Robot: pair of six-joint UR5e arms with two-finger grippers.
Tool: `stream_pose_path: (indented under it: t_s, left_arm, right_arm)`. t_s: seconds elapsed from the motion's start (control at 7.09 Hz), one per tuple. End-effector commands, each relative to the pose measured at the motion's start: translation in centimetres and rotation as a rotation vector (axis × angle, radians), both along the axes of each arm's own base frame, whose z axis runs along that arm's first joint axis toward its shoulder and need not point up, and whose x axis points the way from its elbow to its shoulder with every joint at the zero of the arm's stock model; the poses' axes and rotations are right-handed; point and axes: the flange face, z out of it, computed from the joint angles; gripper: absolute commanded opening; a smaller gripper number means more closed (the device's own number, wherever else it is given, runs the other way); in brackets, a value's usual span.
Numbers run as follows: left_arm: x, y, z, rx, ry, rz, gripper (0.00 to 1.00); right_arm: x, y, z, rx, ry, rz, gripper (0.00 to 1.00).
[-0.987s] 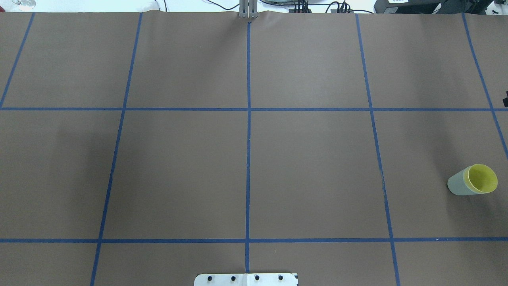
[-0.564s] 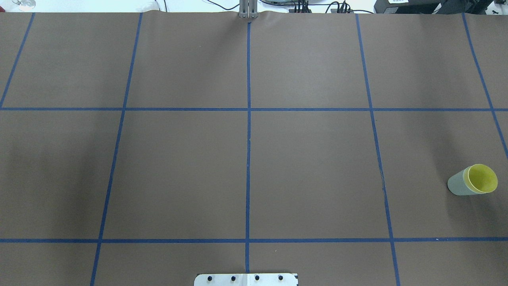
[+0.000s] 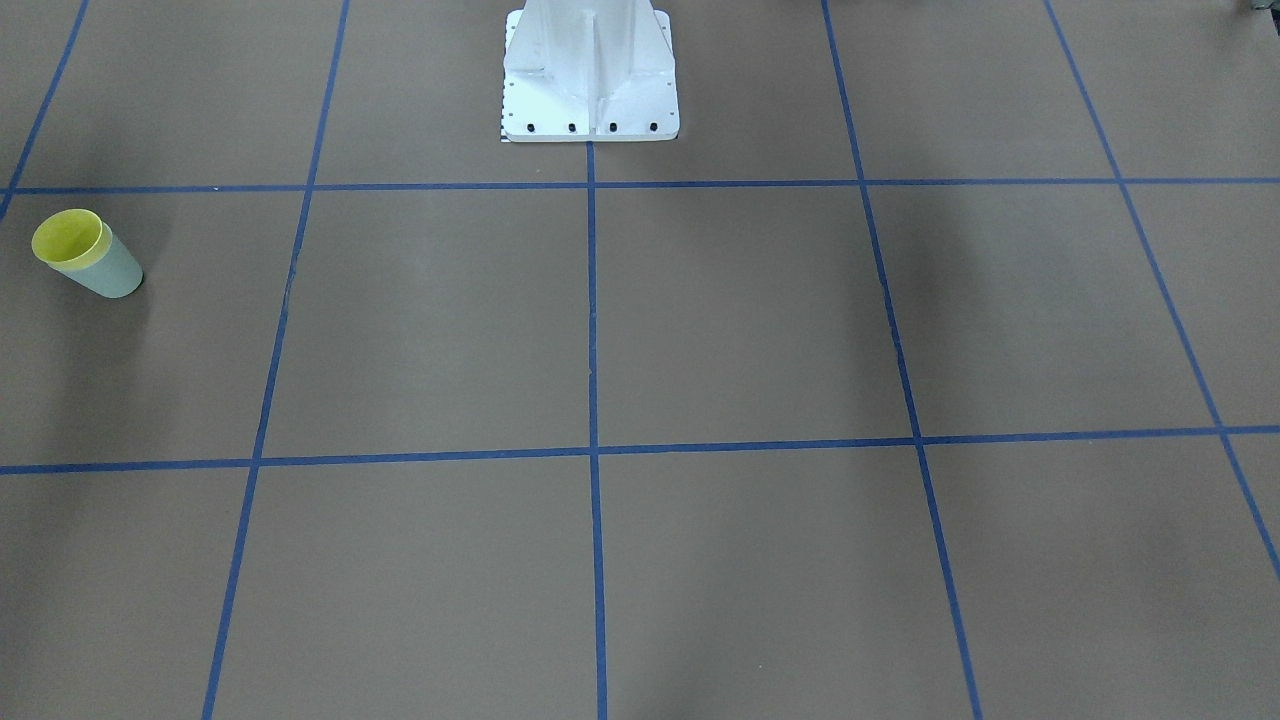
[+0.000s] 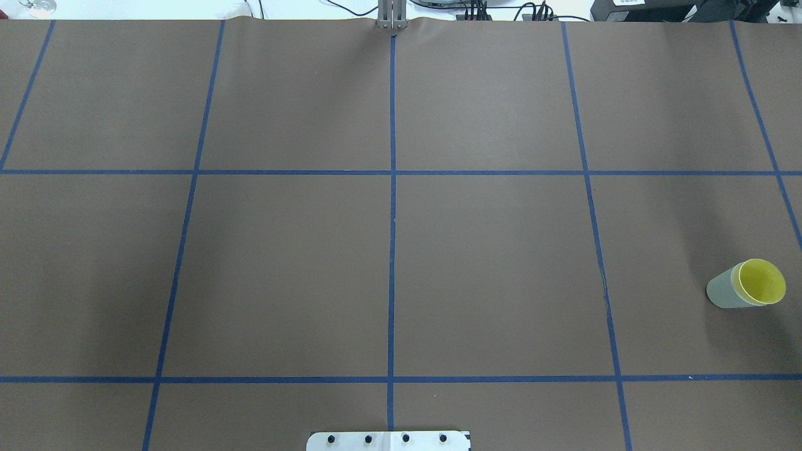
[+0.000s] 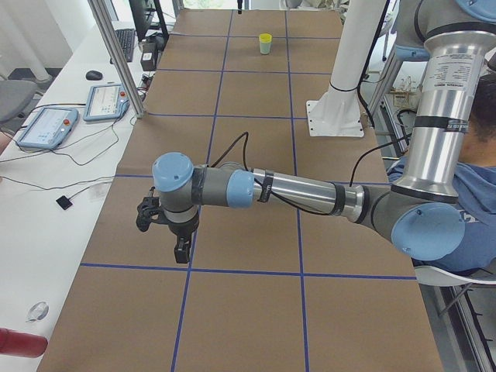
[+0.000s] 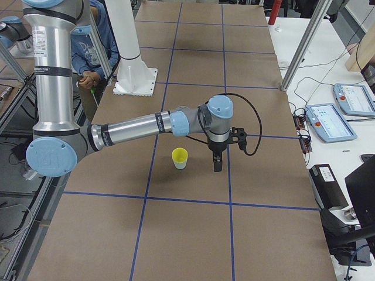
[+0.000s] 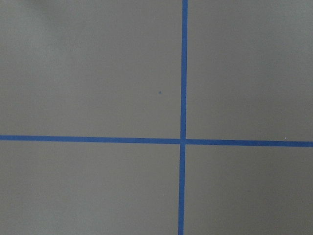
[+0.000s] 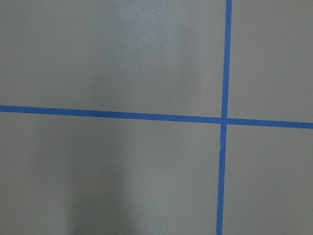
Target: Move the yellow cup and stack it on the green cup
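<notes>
The yellow cup (image 4: 761, 282) sits nested inside the green cup (image 4: 722, 294), upright, at the table's right side. The pair also shows in the front view, yellow (image 3: 68, 240) in green (image 3: 115, 272), and in the right side view (image 6: 179, 156). My right gripper (image 6: 217, 165) shows in the right side view and, barely, at the top edge of the left side view, hanging just beside the stack and apart from it. My left gripper (image 5: 181, 249) shows only in the left side view, over the far left of the table. I cannot tell whether either is open or shut. Both wrist views show only paper and blue tape.
The robot's white base (image 3: 590, 70) stands at the table's middle near edge. Blue tape lines (image 4: 391, 219) grid the brown paper. Control tablets (image 5: 46, 128) and cables lie on a side bench beyond the table. A person (image 6: 94, 52) sits behind the robot.
A dark bit of the right arm at the overhead view's right edge has left the view. The shadow on the left half has shifted. The cups have not moved.
</notes>
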Motion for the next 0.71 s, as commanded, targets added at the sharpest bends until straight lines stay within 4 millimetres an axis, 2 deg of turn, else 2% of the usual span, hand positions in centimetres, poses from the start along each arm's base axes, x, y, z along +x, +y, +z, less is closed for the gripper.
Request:
stream_pose_path:
  t_s: [0.0,0.28,0.42,0.56]
  left_arm:
    - [0.2,3.7,1.0,-0.03,0.005,-0.013,1.0]
    - [0.4,5.4,1.8,-0.019,0.009,-0.006,1.0]
    - [0.6,7.6,3.6,-0.053,0.013,-0.004,1.0]
    - [0.5,8.5,2.7,-0.014,0.01,-0.006,1.0]
  right_arm:
    - [1.1,0.0,0.4,-0.005,-0.007,0.017,1.0]
    - [1.7,-0.1,1.2,-0.022,-0.005,0.03,1.0]
    - [1.8,0.2,2.1,-0.035,-0.002,0.024,1.0]
    - [1.5,-0.1,1.8,-0.015,-0.026,-0.01,1.0]
